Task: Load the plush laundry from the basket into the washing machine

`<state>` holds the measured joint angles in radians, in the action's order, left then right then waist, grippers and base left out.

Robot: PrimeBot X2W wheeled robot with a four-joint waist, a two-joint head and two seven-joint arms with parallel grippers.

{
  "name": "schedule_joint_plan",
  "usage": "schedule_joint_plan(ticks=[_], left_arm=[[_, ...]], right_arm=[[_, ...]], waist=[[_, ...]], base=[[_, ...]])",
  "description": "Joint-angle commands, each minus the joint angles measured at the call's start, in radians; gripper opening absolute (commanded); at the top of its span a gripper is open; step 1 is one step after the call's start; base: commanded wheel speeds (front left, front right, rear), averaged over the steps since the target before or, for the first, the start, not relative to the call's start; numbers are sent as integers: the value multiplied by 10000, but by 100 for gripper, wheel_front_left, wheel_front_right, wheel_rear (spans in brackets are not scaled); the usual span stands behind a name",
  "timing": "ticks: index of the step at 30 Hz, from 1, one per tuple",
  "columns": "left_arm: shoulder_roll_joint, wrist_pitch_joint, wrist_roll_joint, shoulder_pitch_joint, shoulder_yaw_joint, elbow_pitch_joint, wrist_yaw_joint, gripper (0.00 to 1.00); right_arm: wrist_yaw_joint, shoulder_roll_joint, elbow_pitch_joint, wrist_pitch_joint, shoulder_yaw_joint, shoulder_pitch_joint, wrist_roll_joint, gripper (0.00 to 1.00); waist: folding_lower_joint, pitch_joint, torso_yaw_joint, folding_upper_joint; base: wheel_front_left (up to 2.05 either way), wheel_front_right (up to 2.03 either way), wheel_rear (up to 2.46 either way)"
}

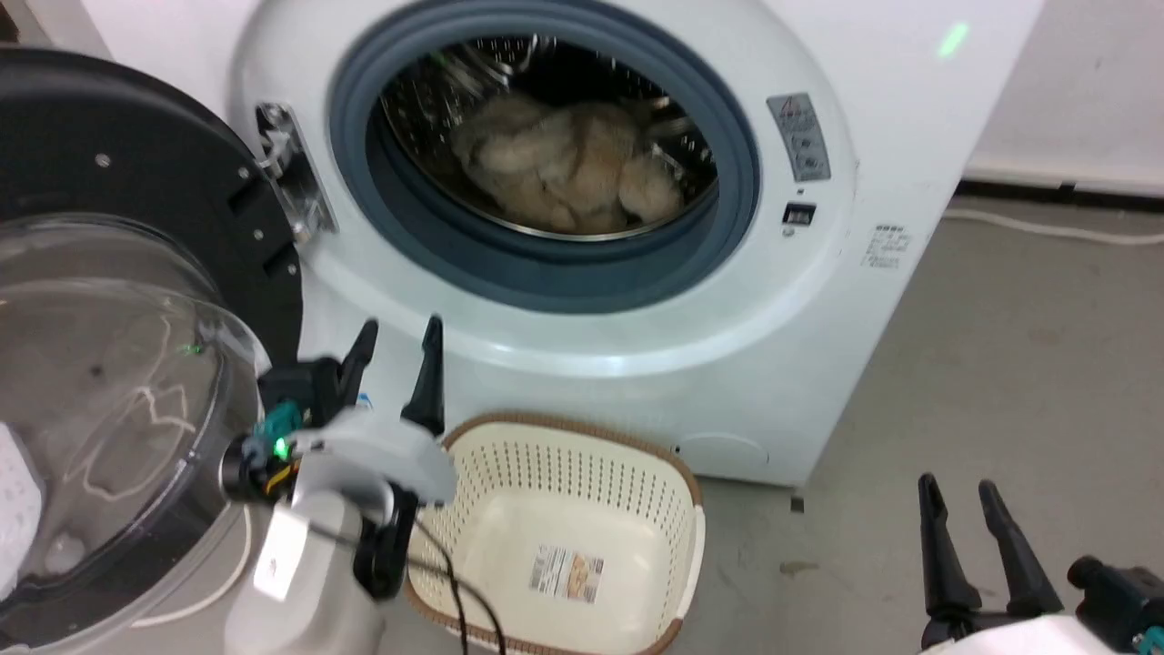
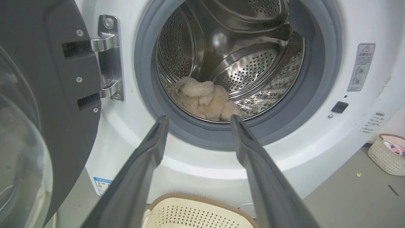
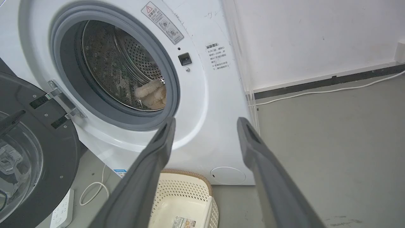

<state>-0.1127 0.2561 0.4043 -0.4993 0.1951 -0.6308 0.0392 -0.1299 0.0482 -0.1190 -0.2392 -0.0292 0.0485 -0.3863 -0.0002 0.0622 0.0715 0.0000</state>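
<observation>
The beige plush laundry [image 1: 564,168] lies inside the steel drum of the white washing machine [image 1: 846,300], whose door [image 1: 118,346] hangs wide open at the left. The plush laundry [image 2: 204,99] rests low in the drum beyond the grey gasket, and none of the plush laundry [image 3: 152,94] peeks past the gasket's edge. The cream basket [image 1: 582,473] stands on the floor below the washer, holding nothing but its label. My left gripper [image 1: 396,341] is open above the basket's left rim, fingers pointing at the washer front. My right gripper [image 1: 959,500] is open at the lower right, over the floor.
A white cable [image 3: 91,191] and a power strip [image 3: 61,213] lie on the floor under the open door. Another cable [image 1: 1046,227] runs along the wall's base. A second small basket [image 2: 387,153] sits far off to the right. Grey floor spreads right of the washer.
</observation>
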Motion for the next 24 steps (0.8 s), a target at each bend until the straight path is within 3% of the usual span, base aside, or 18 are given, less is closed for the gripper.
schedule_joint_plan(ticks=[1,12,24], left_arm=[[-76,11,-75,256,28,191,-62,100],[-594,-383,-393,2595,493,2945,-321,100],[-1197,-677,-509,4062,530,4538,-622,100]], right_arm=[[-8,20,-34,12,-1,168,41,100],[-8,20,0,180,60,511,524,100],[-8,20,341,570,54,817,1059,100]], waist=[[2,-252,-32,0],[2,-874,-165,0],[2,-1218,-62,0]], base=[[0,0,0],[0,0,0],[0,0,0]])
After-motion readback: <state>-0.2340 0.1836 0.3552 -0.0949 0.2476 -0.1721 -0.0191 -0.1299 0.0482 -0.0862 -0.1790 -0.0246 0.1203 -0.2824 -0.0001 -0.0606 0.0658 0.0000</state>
